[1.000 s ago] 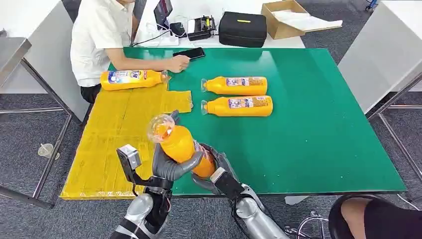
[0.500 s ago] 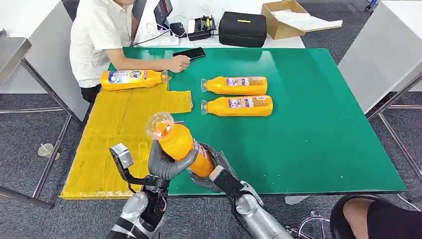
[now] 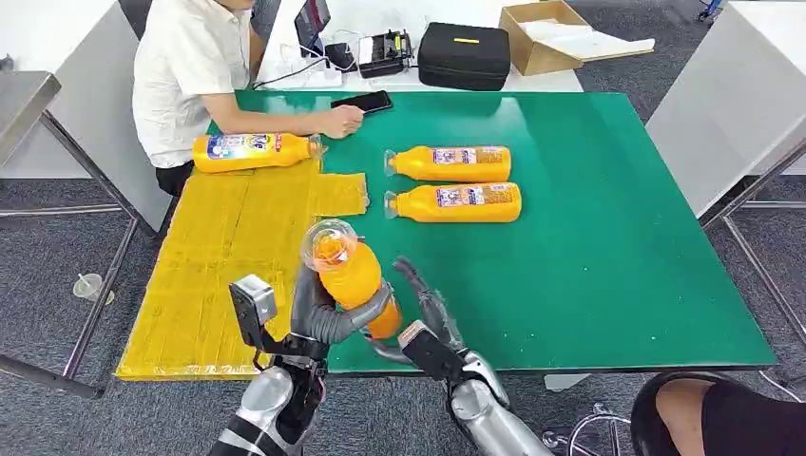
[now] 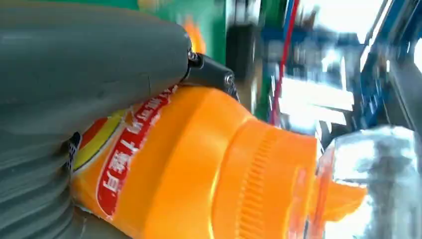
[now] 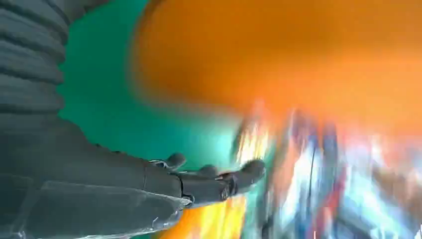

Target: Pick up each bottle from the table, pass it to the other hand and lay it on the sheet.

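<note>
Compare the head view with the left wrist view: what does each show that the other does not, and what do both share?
Head view alone: the yellow sheet, three orange bottles lying flat, one on the sheet and two on the table, a seated person, and the right hand with fingers spread. Left wrist view alone: the red lettering on the label. Both: the green table and the left hand gripping the held bottle.

A sheet (image 3: 223, 256) covers the left part of the surface (image 3: 608, 247). One bottle (image 3: 252, 150) lies on the sheet's far edge; two bottles (image 3: 451, 162) (image 3: 458, 201) lie side by side right of the sheet. At its near right corner the left hand (image 3: 328, 318) holds a fourth bottle (image 3: 352, 275), with the right hand (image 3: 423, 318) just right of it.
</note>
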Robot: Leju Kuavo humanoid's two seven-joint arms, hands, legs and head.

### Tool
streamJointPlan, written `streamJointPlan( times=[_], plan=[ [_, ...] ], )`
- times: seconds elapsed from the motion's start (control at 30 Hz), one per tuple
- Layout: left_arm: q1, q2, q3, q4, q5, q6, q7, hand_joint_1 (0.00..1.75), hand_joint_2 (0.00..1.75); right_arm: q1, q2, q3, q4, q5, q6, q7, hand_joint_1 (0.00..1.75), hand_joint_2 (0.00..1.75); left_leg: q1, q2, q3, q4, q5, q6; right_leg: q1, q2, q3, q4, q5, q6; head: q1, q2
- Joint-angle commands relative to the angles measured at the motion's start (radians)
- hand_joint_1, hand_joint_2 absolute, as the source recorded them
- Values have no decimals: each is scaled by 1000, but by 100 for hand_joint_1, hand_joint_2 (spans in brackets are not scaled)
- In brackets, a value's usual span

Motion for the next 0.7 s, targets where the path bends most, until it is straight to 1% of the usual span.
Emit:
streamJointPlan(
  times=[0.03, 0.07, 0.1, 0.13, 0.17, 0.2, 0.23, 0.27, 0.3, 0.33, 0.37, 0.4, 0.43, 0.47, 0.5, 0.53, 0.57, 0.6, 0.63, 0.67, 0.7],
  plan=[
    [-27, 76, -4, -54, -362, 319, -23, 175, 175, 29, -38, -386, -163, 310, -376, 48, 0, 175, 1, 1, 4, 1, -3, 0, 1, -1, 5, 0, -2, -4, -1, 0],
    [-34, 87, -7, -51, -440, 387, -19, 175, 175, 38, 28, -588, -214, 407, -376, -26, 0, 175, 0, 0, 2, 0, -1, 0, 0, -1, 3, 0, -1, -3, 0, 0],
    [-38, 100, -6, -44, -521, 446, -2, 175, 175, 30, 53, -699, -245, 454, -376, -72, 0, 175, 1, 0, 4, 1, -2, 0, 2, -2, 5, 0, -3, -4, 0, 0],
    [-42, 110, -3, -34, -616, 495, 27, 175, 175, 36, 51, -743, -301, 464, -376, -72, 0, 175, 0, 0, 2, 0, -1, 0, 0, -1, 2, 0, -1, -3, 1, 0],
    [-50, 125, 7, -9, -781, 556, 92, 175, 175, 43, 40, -768, -340, 442, -376, -72, 0, 175, 0, 1, 3, 2, -2, -1, 1, -1, 4, 2, -3, -5, 0, 0],
    [-45, 120, 38, -1, -945, 562, 161, 175, 175, 48, 36, -781, -356, 430, -376, -72, 0, 175, -1, 1, 2, 0, -1, -1, 0, 0, 2, 1, -1, -4, 0, 0],
    [-53, 132, 35, 25, -1038, 540, 210, 175, 175, 52, 31, -779, -361, 398, -376, -72, 0, 175, -1, -1, 1, 0, 0, -1, -1, -2, 1, 0, -1, -3, 0, 0],
    [-53, 132, 35, 25, -1038, 540, 210, 175, 175, 52, 31, -779, -361, 398, -376, -72, 0, 175, -1, 0, 3, 0, -1, -1, 0, -2, 3, 1, -2, -4, -1, 0],
    [-62, 135, 34, 46, -1068, 521, 230, 175, 175, 56, 29, -766, -359, 369, -376, -72, 0, 175, -1, -3, 3, 0, 0, 0, 0, -4, 4, 0, -1, -2, 0, 0],
    [-86, 135, 31, 94, -1138, 475, 286, 175, 175, 54, 26, -744, -361, 331, -376, -72, 0, 175, 0, -3, 5, 0, -1, -1, 1, -5, 6, -1, -2, -4, 0, 0],
    [-103, 136, 27, 126, -1190, 454, 324, 175, 175, 48, 21, -725, -338, 325, -376, -72, 0, 175, 2, -2, 7, 2, -4, -1, 3, -4, 9, 0, -4, -6, 1, 0],
    [-142, 132, 24, 200, -1213, 379, 362, 175, 175, 33, 6, -675, -296, 286, -376, -64, 0, 175, -1, -1, 4, -1, -1, 0, 0, -2, 4, -1, -1, -3, 0, 0],
    [-191, 128, 17, 296, -1241, 334, 400, 173, 175, 21, -11, -619, -272, 256, -375, -44, 0, 175, 1, 4, 6, 1, -3, -1, 2, 2, 6, -1, -1, -5, 0, 0],
    [-206, 125, 20, 322, -1244, 336, 399, 173, 175, 15, -10, -612, -269, 254, -376, -36, 0, 175, 1, 5, 5, 0, -2, -1, 1, 3, 4, -1, 1, -4, 0, 0],
    [-206, 125, 20, 322, -1244, 336, 399, 175, 175, 15, -10, -612, -269, 254, -376, -36, 0, 175, 1, 5, 7, 0, -3, -1, 2, 3, 6, -1, 0, -5, 0, 0],
    [-240, 114, 32, 404, -1246, 309, 414, 175, 175, 5, -20, -568, -245, 227, -354, -24, 0, 175, 0, 2, 5, 0, -1, -1, 1, 0, 5, -1, 0, -4, 1, 0],
    [-265, 116, 30, 452, -1262, 267, 442, 175, 175, 1, -22, -549, -235, 217, -345, -19, 0, 175, 0, 3, 3, 0, 0, -1, 1, 1, 2, -1, 1, -3, 0, 0],
    [-292, 111, 37, 508, -1252, 219, 449, 175, 175, -6, -26, -527, -219, 213, -340, -15, 0, 175, 1, 4, 5, 0, -1, -2, 2, 2, 4, 0, 0, -4, 0, 0],
    [-316, 102, 80, 581, -1197, 192, 424, 175, 175, -17, -26, -504, -186, 205, -327, -13, 0, 175, 1, 5, 5, 0, -1, -2, 2, 3, 5, -1, 1, -5, 0, 0],
    [-332, 99, 89, 627, -1190, 216, 401, 175, 175, -23, -25, -494, -167, 193, -338, -21, 0, 175, 2, 5, 7, 1, -2, -2, 4, 3, 6, 0, 0, -7, 0, 0],
    [-335, 98, 91, 640, -1189, 223, 395, 175, 175, -26, -24, -491, -161, 190, -342, -23, 0, 175, 1, 4, 5, -1, 1, -2, 2, 2, 5, -2, 1, -4, 0, 0]
  ],
)
